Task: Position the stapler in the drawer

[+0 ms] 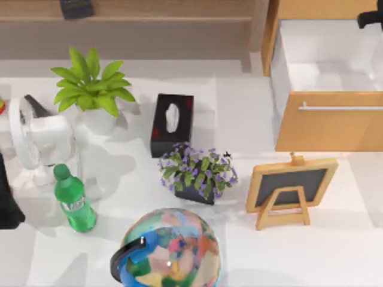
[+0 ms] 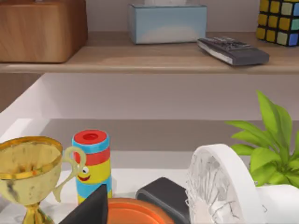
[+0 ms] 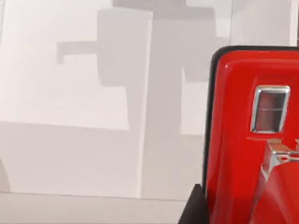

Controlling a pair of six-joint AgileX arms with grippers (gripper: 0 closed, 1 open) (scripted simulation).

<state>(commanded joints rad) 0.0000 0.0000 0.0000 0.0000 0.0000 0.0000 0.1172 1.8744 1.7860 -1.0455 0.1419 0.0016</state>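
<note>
The drawer [image 1: 326,119] stands pulled open so its white inside can take the stapler [image 3: 252,140], which fills the right wrist view above white flooring, though whether the right tool pinches it I cannot tell.

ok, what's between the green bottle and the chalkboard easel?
In the top view, the potted purple-flowered plant sits between the green bottle and the chalkboard easel.

Both arms [image 1: 371,20] matte black, no markings.
</note>
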